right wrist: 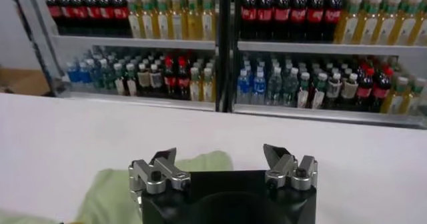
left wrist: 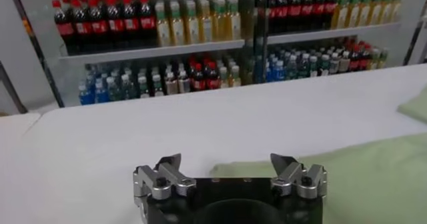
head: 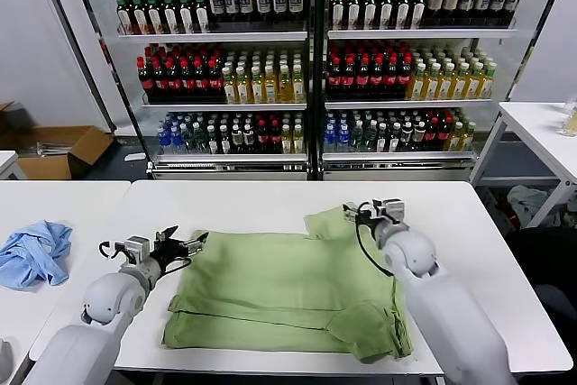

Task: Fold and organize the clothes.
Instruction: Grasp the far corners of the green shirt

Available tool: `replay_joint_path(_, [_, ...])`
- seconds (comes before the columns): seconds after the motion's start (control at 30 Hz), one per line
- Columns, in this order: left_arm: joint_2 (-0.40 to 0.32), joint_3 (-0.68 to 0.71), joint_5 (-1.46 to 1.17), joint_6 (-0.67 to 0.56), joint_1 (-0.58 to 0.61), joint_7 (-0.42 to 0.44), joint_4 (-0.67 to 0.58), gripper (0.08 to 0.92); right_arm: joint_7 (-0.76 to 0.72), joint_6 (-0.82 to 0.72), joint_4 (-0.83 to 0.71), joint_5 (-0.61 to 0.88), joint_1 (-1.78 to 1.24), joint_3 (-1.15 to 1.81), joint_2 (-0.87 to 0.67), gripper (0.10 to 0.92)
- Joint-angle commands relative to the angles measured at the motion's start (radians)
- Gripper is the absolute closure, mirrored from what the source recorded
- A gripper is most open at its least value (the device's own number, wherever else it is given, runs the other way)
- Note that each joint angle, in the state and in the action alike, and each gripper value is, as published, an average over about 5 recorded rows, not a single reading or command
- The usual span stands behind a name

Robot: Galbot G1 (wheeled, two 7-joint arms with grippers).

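The light green shirt (head: 279, 290) lies partly folded on the white table (head: 234, 200), back side up, with its print and buttons hidden. One sleeve (head: 326, 220) sticks out at the far right, another is folded over at the near right corner. My left gripper (head: 180, 242) is open just above the shirt's left edge; in the left wrist view (left wrist: 229, 160) green cloth (left wrist: 373, 179) lies ahead of it. My right gripper (head: 367, 214) is open over the far right sleeve, which shows below it in the right wrist view (right wrist: 220, 155) as a green flap (right wrist: 193, 163).
A smaller light blue garment (head: 34, 252) lies crumpled on the left table. Glass-door coolers full of bottles (head: 306, 60) stand behind the table. Another white table (head: 541, 132) is at the far right, a cardboard box (head: 54, 151) at the far left.
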Motion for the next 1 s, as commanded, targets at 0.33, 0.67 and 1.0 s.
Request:
replay_joint_path(0.33, [-0.012, 0.042, 0.014, -0.05, -0.109, 0.153, 0.197, 0.177, 0.009, 0.017, -0.232, -0.061, 0.101, -0.036, 0.097, 0.202])
replay_joint_path(0.67, [-0.022, 0.039, 0.047, -0.043, -0.11, 0.182, 0.224, 0.18, -0.004, 0.029, -0.267, -0.063, 0.115, -0.029, 0.108, 0.202])
replay_joint_path(1.0, [-0.021, 0.029, 0.052, -0.033, -0.087, 0.202, 0.201, 0.433, 0.012, 0.0, -0.231, -0.045, 0.103, -0.037, 0.102, 0.432])
